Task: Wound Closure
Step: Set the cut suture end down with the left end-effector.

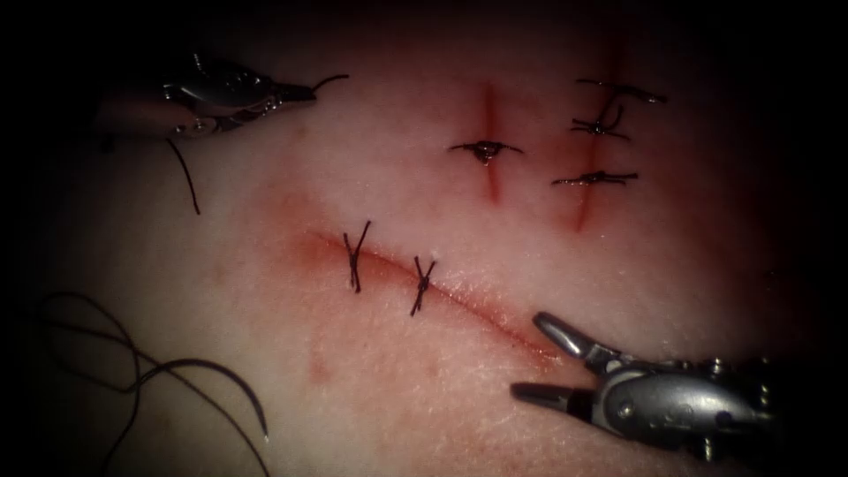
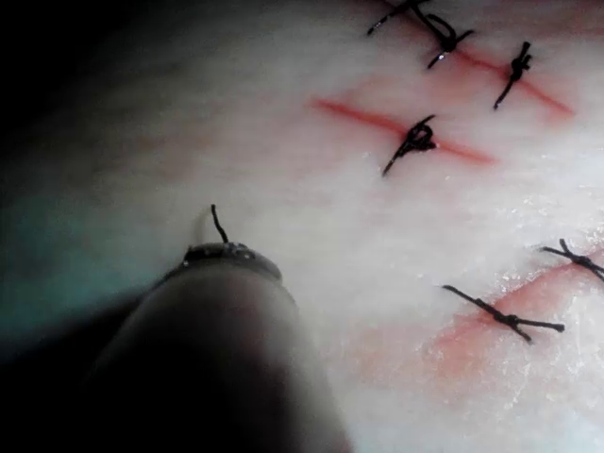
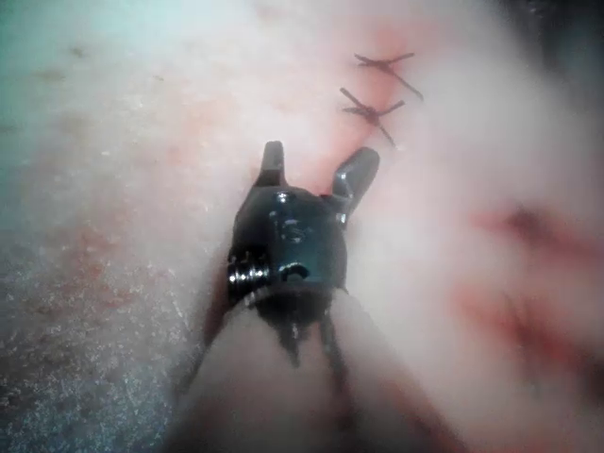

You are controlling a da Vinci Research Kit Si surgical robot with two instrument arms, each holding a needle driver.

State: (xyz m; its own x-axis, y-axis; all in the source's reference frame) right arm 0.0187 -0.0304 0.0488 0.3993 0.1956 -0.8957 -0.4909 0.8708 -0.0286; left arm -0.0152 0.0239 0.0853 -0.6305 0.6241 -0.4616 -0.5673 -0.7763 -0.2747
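Tissue [image 1: 265, 353] carries a long slanting cut [image 1: 459, 296] closed in part by two dark stitches [image 1: 356, 258], with the unstitched stretch running down to the right tool [image 1: 537, 360]. Its jaws stand wide apart, one on each side of that end of the cut, holding nothing. Far from them, the left tool [image 1: 305, 91] has its jaws closed on a short cut end of thread [image 1: 329, 81] that curls out past their tip. Below the left tool, well apart from both, the curved needle [image 1: 231, 382] lies free on the tissue with its thread [image 1: 106, 340] looped beside it, left of the cut.
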